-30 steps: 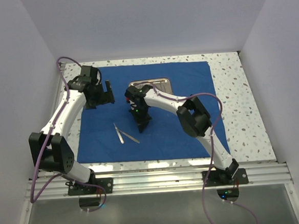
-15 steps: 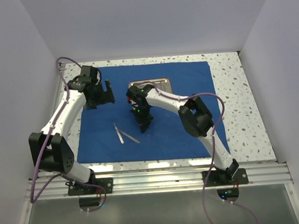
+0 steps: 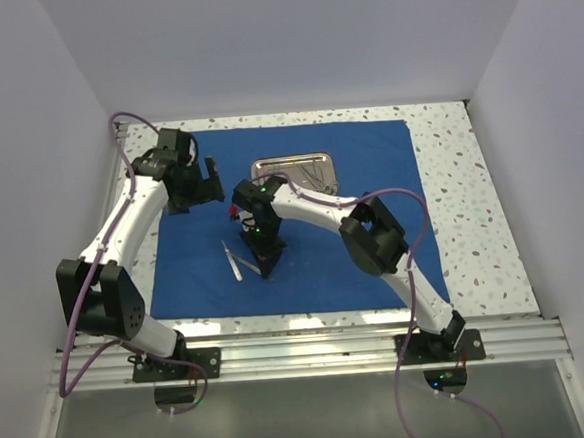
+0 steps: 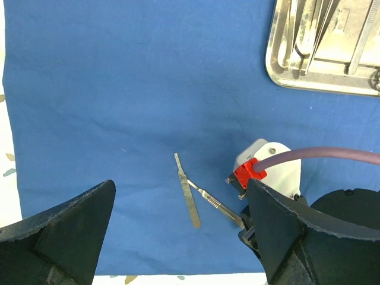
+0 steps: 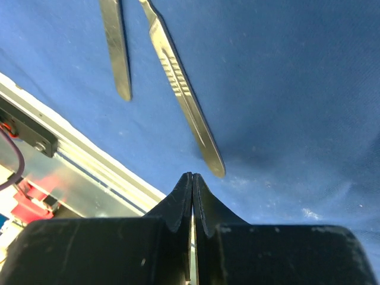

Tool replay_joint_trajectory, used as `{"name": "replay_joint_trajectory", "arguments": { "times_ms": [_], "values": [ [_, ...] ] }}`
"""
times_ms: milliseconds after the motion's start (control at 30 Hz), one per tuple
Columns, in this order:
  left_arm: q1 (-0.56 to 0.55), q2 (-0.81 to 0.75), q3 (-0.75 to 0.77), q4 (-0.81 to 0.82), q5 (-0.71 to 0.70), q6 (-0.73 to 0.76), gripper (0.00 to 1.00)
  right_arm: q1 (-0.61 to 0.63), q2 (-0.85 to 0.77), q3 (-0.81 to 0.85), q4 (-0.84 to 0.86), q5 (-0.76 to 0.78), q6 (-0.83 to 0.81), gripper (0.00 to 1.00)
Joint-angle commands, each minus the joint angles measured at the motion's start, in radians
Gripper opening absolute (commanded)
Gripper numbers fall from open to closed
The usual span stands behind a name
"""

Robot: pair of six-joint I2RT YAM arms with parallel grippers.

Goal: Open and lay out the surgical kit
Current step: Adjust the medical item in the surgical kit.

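Flatly spread, the blue cloth point(image 3: 369, 173) covers most of the speckled table point(image 3: 461, 197); the steel tray point(image 3: 290, 160) sits at the cloth's far middle, with thin silver tools lying in it; two flat metal handles lie loose on the cloth nearer the front, a plain one point(image 4: 188, 191) and a ribbed one point(image 4: 212, 202), angled apart, the ribbed one's narrow end close to the plain one's side.

The right pincer point(image 3: 267, 269) points down at the cloth just beside the broad end of the ribbed handle; the tray is well apart from it, farther back; its fingers point(image 5: 177, 208) are pressed together with only a hairline between them, and nothing shows in their grip; the tips stop just short of the handle's end, apart from it; whether they touch the cloth cannot be told.

The left pincer point(image 3: 207, 182) hangs over the far left part of the cloth, left of the tray; its jaws stand wide apart and hold nothing.

Bare blue cloth lies to the right of the right pincer and between the handles and the tray; the cloth's front edge runs close to the metal rail point(image 3: 311, 346); a strip of bare speckled table lies beyond the cloth's right edge, a narrower one on the left; plain walls point(image 3: 545, 111) close in both sides.
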Motion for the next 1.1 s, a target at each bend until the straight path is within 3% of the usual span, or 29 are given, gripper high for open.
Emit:
{"name": "replay_joint_trajectory", "arguments": {
  "times_ms": [0, 167, 233, 267, 467, 700, 833, 1067],
  "values": [
    [0.003, -0.037, -0.012, 0.023, 0.011, -0.018, 0.96, 0.001, -0.01, 0.016, -0.035, -0.054, -0.028, 0.0],
    [0.003, -0.036, -0.003, 0.018, 0.011, -0.014, 0.96, 0.024, 0.024, 0.068, -0.04, -0.062, -0.026, 0.0],
    [0.002, -0.036, 0.005, 0.012, 0.01, -0.012, 0.95, 0.024, 0.038, 0.088, -0.049, -0.027, -0.019, 0.15],
    [0.002, -0.036, 0.006, 0.006, 0.008, -0.011, 0.95, 0.024, 0.039, 0.105, -0.053, -0.013, -0.019, 0.33],
    [0.002, -0.053, 0.006, -0.014, -0.007, -0.003, 0.95, 0.009, 0.024, 0.098, -0.063, 0.137, -0.019, 0.48],
    [0.002, -0.109, 0.035, -0.039, -0.087, -0.008, 0.96, -0.039, -0.018, -0.007, 0.026, 0.202, 0.018, 0.48],
    [0.003, -0.148, 0.1, -0.049, -0.191, -0.029, 0.97, -0.036, 0.01, -0.002, 0.042, 0.17, 0.029, 0.48],
    [0.003, -0.185, 0.123, -0.04, -0.251, -0.066, 0.98, 0.006, 0.015, 0.022, 0.045, 0.116, 0.024, 0.47]
  ]
}}
